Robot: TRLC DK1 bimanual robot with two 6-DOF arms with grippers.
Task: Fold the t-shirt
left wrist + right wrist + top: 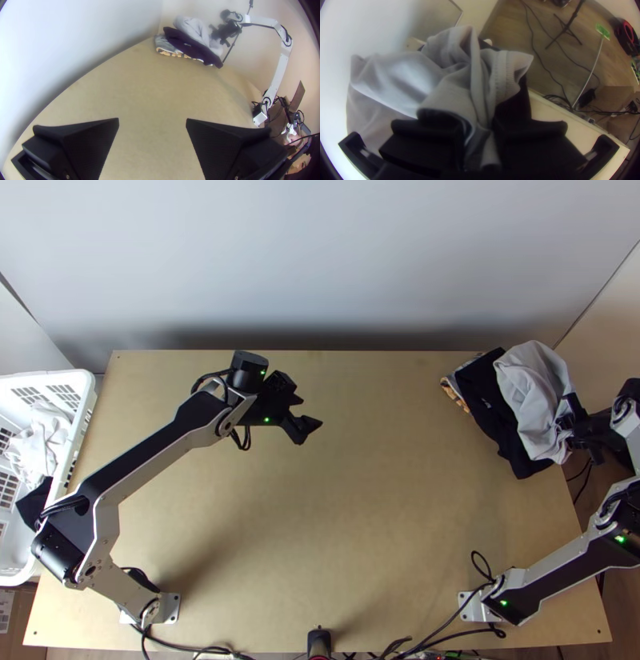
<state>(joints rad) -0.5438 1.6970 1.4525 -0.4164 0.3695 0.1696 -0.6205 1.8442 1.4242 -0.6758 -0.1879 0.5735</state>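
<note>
Grey t-shirt [532, 384], taken as the item to fold: at the far right corner of the counter [344, 524], bunched and rumpled on top of a dark garment [494, 408], with patterned cloth [454, 393] lower in the pile. Right claw [478, 135]: narrow, a gathered pinch of grey fabric between its fingers. Left claw [152, 120]: wide, nothing between its fingers, above the counter well apart from the pile.

Handling, judged: light, soft, limp knit. No stiffness to hold a crease; should drape and sag from any single grip. Not fragile, though a hard drag could stretch it. Slip risk low while several layers are pinched; the top layer could slide over the dark garment, or friction could bring that garment along.

Grip: present pinch takes a bunch, adequate for carrying, poor for folding. Stitched hem [501, 75] stands up near the fingers and looks the best edge to take. Suggest laying the cloth out on the open middle of the counter, then one claw at each hem corner, thin pinch, pulled gently apart to flatten before the first fold.
</note>
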